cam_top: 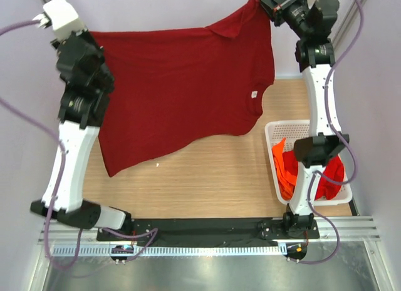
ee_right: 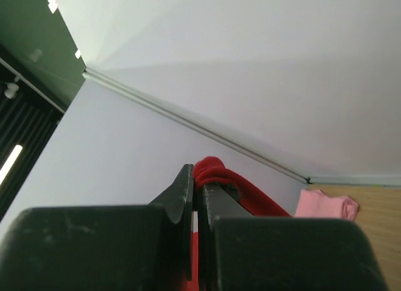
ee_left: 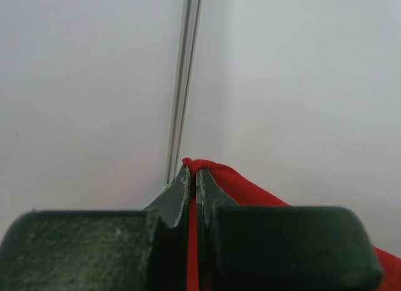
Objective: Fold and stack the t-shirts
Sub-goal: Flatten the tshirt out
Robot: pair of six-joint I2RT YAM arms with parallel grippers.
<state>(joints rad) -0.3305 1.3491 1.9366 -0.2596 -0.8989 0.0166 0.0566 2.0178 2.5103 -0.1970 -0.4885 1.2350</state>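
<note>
- Two grippers, one shirt: the maroon t-shirt (cam_top: 182, 91) hangs spread out in the air between them, over the far half of the wooden table (cam_top: 219, 178).
- Left gripper (cam_top: 89, 34) is at the shirt's top left corner. In its own wrist view, the left gripper (ee_left: 193, 178) has its jaws squeezed together with a fold of red cloth pinched between them, so it's gripping the maroon shirt.
- Right gripper (cam_top: 269, 6) has the top right corner, sitting further up in the top view than the left one. Same story up close (cloth bunched right at the tips): the right gripper (ee_right: 195, 181) is clamped tight on a rolled wad of the fabric.
- The shirt hangs on a slant. Its lower left corner droops toward the near left part of the table, while the right side ends higher up, near the basket. A small white label (cam_top: 254, 95) shows on the right part of the cloth.
- White slotted basket (cam_top: 270, 129) sits at the right edge of the table, beside the right arm. An orange t-shirt (cam_top: 282, 163) and a bright red t-shirt (cam_top: 333, 178) are crumpled inside it, partly hidden by the arm.
- Pink t-shirt (ee_right: 326, 204) only shows in the right wrist view, lying on the table close to the wall. Can't tell if it's folded.
</note>
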